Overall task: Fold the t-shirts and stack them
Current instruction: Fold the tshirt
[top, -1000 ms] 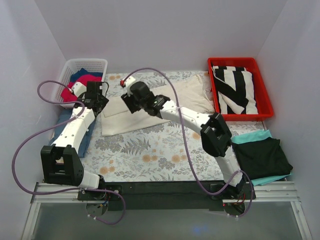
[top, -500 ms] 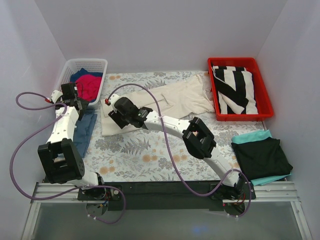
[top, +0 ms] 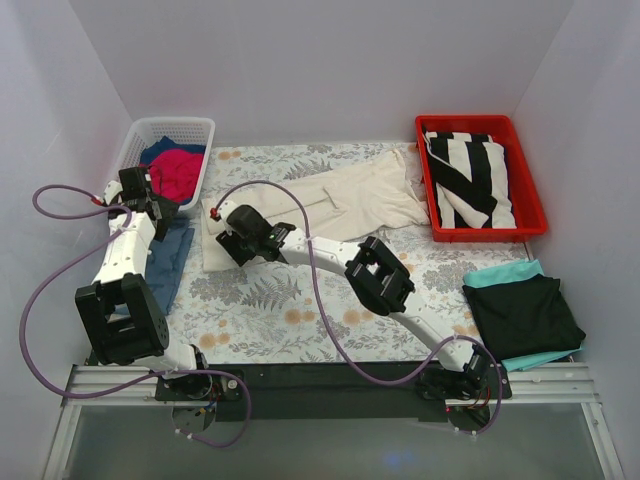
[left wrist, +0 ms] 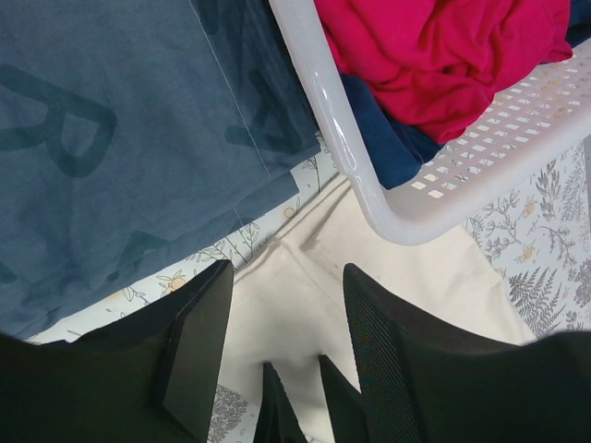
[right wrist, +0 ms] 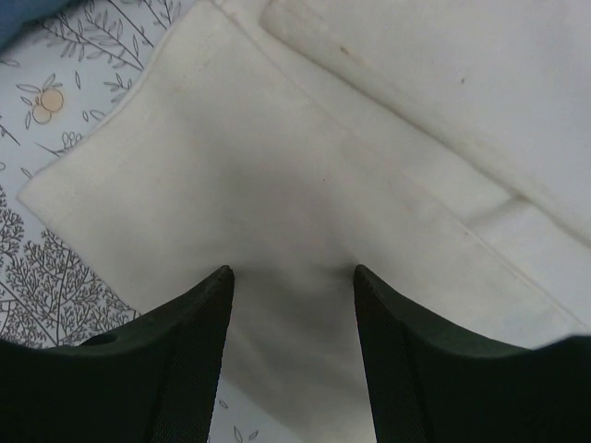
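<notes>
Shirt point(top: 350, 200), cream, lies mid-table, long axis left-near to right-far toward tray point(top: 485, 234); R gripper point(right wrist: 292, 277), spread and empty, hovers over its left end, L gripper point(left wrist: 282, 281), also spread, just beside by basket point(left wrist: 342, 138).

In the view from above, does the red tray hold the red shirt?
No, the red tray holds a black-and-white striped cloth, while the red shirt lies in the white basket.

Right hand point(right wrist: 293, 277) spread — cream t-shirt point(right wrist: 369, 138) beneath, floral cloth point(right wrist: 42, 277) left
</notes>
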Available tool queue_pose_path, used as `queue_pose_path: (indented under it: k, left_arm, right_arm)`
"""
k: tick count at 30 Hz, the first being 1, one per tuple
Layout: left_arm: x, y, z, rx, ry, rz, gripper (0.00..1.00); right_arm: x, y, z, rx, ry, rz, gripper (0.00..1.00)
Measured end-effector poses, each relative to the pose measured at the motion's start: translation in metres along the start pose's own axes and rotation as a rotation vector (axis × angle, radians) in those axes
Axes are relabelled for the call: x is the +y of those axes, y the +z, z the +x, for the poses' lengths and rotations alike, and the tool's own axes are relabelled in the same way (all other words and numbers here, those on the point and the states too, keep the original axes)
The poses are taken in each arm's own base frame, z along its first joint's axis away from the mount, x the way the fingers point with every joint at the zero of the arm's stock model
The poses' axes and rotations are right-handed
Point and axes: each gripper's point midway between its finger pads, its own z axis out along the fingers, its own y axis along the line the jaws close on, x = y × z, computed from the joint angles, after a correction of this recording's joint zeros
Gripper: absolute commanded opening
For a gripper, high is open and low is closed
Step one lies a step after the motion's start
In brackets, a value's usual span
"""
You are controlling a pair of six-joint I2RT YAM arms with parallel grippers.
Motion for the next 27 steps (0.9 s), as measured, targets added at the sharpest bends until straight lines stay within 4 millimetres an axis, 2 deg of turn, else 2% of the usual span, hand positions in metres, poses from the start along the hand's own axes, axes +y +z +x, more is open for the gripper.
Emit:
queue_pose_path:
  k: [1, 5, 11, 19, 27]
  left_arm:
    - [0.000, 0.000, 0.000, 0.002, 0.002, 0.002, 0.50]
    - [-0.001, 0.000, 0.001, 0.007, 0.009, 0.009, 0.50]
    - [-0.003, -0.001, 0.004, 0.021, 0.018, 0.022, 0.50]
    - [-0.008, -0.002, 0.004, 0.029, 0.031, 0.049, 0.50]
    - [-0.013, -0.003, 0.008, 0.051, 0.053, 0.079, 0.49]
  right_arm:
    - [0.001, 0.005, 0.008, 0.012, 0.011, -0.004, 0.61]
    - [0.002, 0.006, 0.010, -0.006, 0.021, -0.008, 0.61]
    - [0.005, -0.013, 0.027, 0.013, 0.025, -0.008, 0.60]
    - [0.023, -0.068, 0.076, 0.096, 0.019, 0.011, 0.59]
    - [0.058, -0.127, 0.126, 0.159, 0.008, 0.015, 0.58]
